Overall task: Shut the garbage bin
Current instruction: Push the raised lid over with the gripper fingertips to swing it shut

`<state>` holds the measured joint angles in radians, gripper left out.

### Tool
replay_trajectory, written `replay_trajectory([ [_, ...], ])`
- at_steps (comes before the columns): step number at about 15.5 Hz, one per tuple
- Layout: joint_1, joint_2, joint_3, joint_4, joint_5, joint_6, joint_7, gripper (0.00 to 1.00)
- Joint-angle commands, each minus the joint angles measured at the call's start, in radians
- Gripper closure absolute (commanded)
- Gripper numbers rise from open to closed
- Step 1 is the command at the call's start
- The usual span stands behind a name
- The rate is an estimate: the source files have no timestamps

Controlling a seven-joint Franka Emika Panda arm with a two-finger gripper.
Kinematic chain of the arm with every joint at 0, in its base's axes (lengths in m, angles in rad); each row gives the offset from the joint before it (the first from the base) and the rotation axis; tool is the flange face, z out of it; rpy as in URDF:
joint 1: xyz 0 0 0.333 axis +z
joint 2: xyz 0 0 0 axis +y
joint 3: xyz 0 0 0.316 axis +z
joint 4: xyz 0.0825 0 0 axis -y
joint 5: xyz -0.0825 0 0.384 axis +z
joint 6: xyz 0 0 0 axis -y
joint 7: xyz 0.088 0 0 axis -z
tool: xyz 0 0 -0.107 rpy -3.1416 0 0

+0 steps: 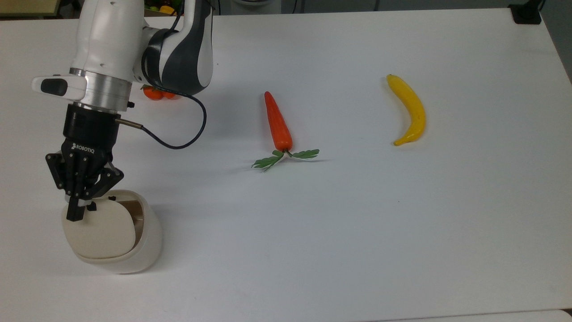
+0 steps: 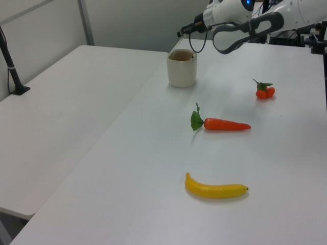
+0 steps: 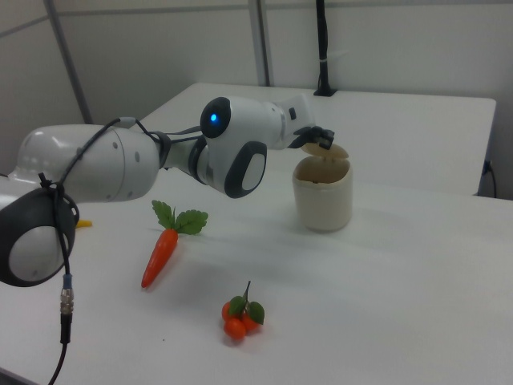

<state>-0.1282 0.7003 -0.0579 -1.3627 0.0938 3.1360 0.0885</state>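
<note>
Pressing down on garbage bin [image 1: 134,250] lid [image 1: 100,235]: hand [image 1: 76,212], fingers together; lid tilted, gap open along the top view's right.

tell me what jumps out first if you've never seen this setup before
The big white robot arm stands out first, reaching down at the top view's left with its black gripper on the beige lid of the cream garbage bin, which is tilted and not yet fully shut. On the white table, the orange carrot lies mid-table and the yellow banana further toward the top view's right.
</note>
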Motion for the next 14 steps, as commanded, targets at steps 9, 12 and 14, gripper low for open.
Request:
replay_trajectory([
  [9, -0.03, -0.148, 0.053, -0.269, -0.022, 0.006, -0.053, 1.0],
  [12, -0.031, -0.18, 0.053, -0.328, -0.022, 0.006, -0.055, 1.0],
  [14, -0.031, -0.179, 0.061, -0.343, -0.022, 0.006, -0.075, 1.0],
])
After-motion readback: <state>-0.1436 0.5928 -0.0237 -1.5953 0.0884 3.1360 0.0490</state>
